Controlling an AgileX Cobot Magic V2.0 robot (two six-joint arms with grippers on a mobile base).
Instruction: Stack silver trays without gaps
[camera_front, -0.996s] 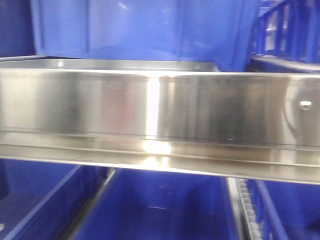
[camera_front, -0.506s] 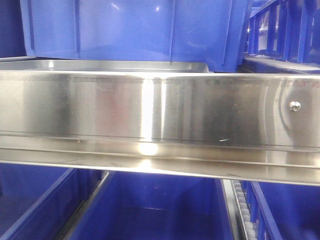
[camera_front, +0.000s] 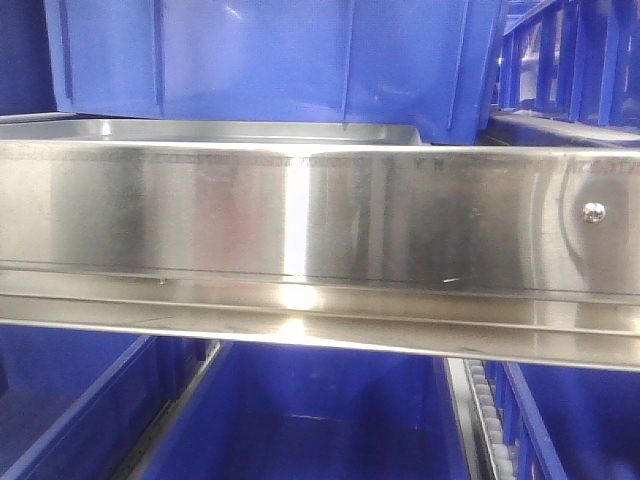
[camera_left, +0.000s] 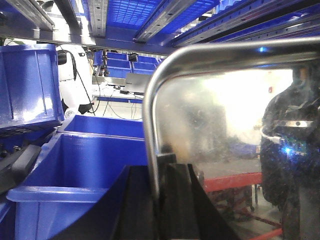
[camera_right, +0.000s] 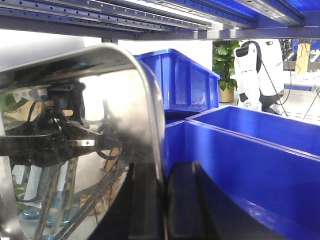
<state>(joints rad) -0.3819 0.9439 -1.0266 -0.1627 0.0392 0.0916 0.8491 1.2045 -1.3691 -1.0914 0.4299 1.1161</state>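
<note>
Plainly, in the left wrist view the left gripper (camera_left: 159, 172) sits at 6 o'clock with its black jaws drawn in to a narrow slit. The rolled rim of the silver tray (camera_left: 225, 115) runs straight down into that slit and is pinched from both sides. The tray stands on edge, its scuffed mirror bottom filling the picture from 12 round to 4 o'clock and its rounded corner at about 11. Open blue bins (camera_left: 95, 165) lie from 7 to 9 o'clock, just beside the tray.

The right wrist view is the reverse. The right gripper (camera_right: 164, 172) is at 6 o'clock with its jaws just as narrow, clamping the rim of the silver tray (camera_right: 75, 140), which spreads away toward 9 and 10 o'clock. More blue bins (camera_right: 250, 155) fill 2 to 4 o'clock. It is probably one tray gripped at opposite ends, though no single view shows both grips.

From the front, a long steel rail (camera_front: 300, 215) spans the middle from 9 to 3 o'clock, with a screw (camera_front: 594, 211) near 3. An upper bin (camera_front: 270, 60) sits at 12 and a lower bin (camera_front: 320, 420) at 6. A thin shiny ledge (camera_front: 230, 130) with a rounded corner shows just above the rail. It may be a tray rim, but too little shows to tell.
</note>
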